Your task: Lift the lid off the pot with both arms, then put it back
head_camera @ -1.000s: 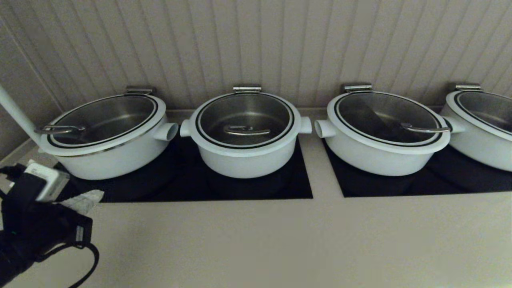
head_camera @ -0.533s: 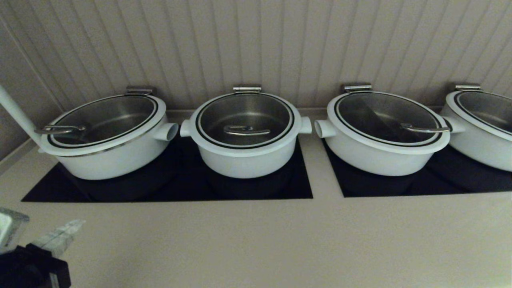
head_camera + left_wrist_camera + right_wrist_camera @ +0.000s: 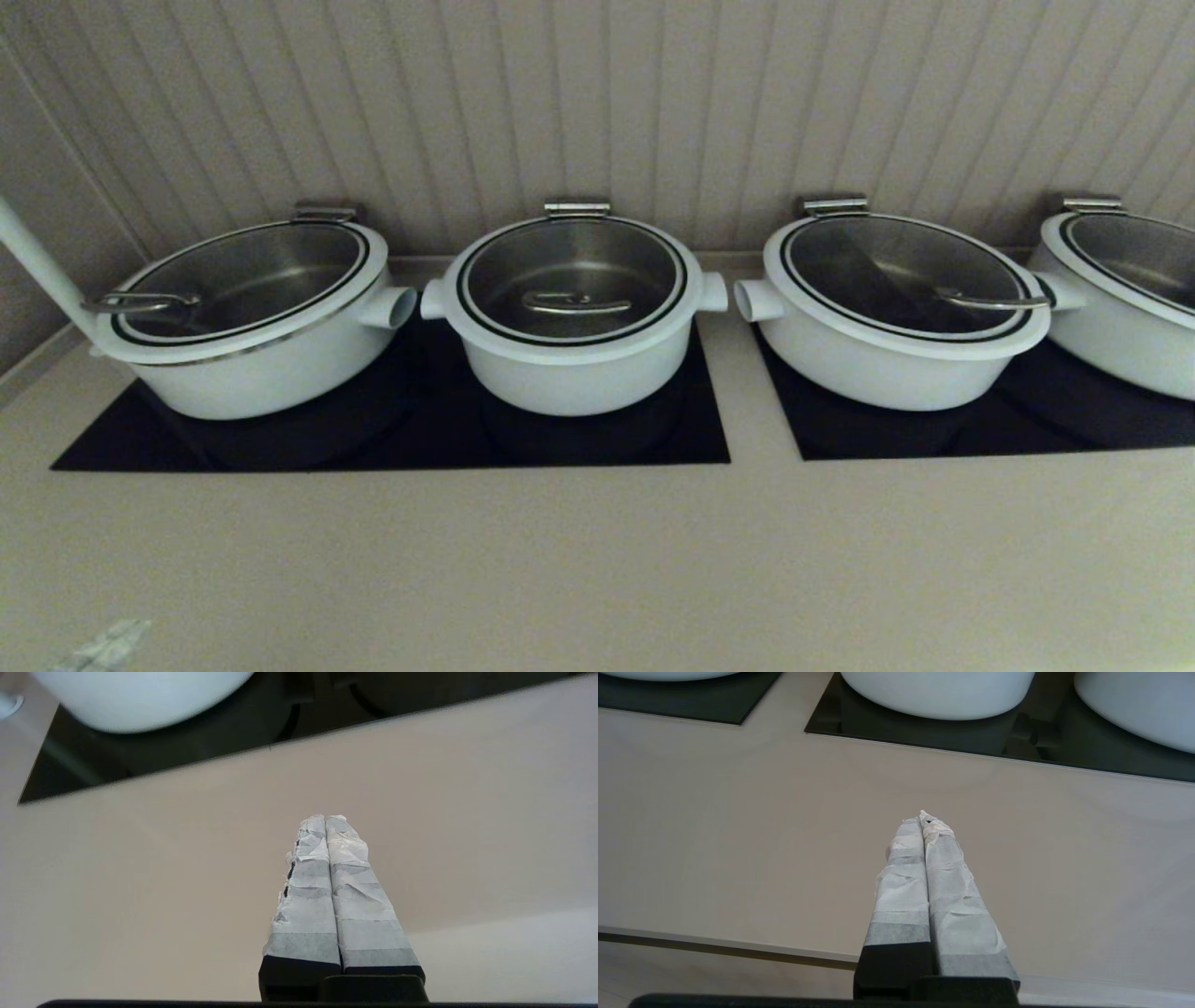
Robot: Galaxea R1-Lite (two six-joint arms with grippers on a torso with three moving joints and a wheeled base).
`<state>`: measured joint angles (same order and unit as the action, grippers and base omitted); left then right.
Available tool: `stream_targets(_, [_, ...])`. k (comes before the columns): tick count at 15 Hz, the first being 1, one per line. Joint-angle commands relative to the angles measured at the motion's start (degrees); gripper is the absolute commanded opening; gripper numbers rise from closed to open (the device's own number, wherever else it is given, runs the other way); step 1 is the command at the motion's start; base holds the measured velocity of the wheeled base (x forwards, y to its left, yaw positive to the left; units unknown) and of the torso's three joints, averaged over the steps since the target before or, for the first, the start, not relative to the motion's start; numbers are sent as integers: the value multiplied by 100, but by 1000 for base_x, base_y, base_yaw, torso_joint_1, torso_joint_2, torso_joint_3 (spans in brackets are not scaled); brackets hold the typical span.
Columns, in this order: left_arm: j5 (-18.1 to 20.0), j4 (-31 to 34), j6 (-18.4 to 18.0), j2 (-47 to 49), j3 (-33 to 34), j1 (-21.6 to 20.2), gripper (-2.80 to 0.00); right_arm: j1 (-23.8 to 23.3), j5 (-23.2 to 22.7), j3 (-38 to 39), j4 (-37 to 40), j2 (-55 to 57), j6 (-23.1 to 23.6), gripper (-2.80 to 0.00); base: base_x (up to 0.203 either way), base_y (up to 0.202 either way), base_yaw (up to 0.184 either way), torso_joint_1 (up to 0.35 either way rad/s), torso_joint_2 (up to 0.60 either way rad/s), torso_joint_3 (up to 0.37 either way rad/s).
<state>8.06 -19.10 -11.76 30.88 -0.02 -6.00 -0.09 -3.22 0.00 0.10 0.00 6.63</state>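
Observation:
The pot point(image 3: 571, 364), small, deep and white with two stubby side handles, stands second from the left on a black cooktop. The lid point(image 3: 571, 275) sits closed on it, with its curved steel bar handle point(image 3: 574, 303) in the middle. My left gripper point(image 3: 325, 819) is shut and empty, low over the beige counter near its front edge; only its taped tip point(image 3: 98, 646) shows at the bottom left of the head view. My right gripper point(image 3: 921, 817) is shut and empty over the counter's front part, out of the head view.
Wider white pots with glass lids stand at the left point(image 3: 247, 317), the right point(image 3: 896, 308) and the far right point(image 3: 1125, 289). Two black cooktops point(image 3: 392, 429) lie in the beige counter point(image 3: 597, 560). A ribbed wall stands behind. The counter's front edge point(image 3: 714, 943) shows in the right wrist view.
My left arm has pulled back and down out of the head view; a second ago its wrist and cables were at the left edge, and only the fingertip shows at the bottom left corner.

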Motion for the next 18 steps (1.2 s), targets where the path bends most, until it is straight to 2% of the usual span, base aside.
stream_targets(1, [-117, 863, 12, -1394, 2, -5, -280, 0, -3, 0, -1, 9, 5, -280, 0, 0, 0, 0, 0, 0])
stream_targets(3, [-431, 1475, -20, -1545, 2, -7, -280, 0, -3, 0, -1, 9, 5, -280, 0, 0, 0, 0, 0, 0])
stream_targets(6, [-702, 1423, -50, -1533, 2, 9, -280, 0, -3, 0, 8, 9, 5, -280, 0, 0, 0, 0, 0, 0])
stream_targets(9, [-708, 1420, -274, -1903, 2, 498, -280, 0, -3, 0, -1, 9, 1, -280, 0, 0, 0, 0, 0, 0])
stream_targets(12, [-585, 1659, -505, -2982, 1, 579, -280, 0, -3, 0, -1, 9, 5, -280, 0, 0, 0, 0, 0, 0])
stream_targets(18, [-513, 1721, -691, -3084, 2, 600, -280, 0, -3, 0, 8, 9, 5, -280, 0, 0, 0, 0, 0, 0])
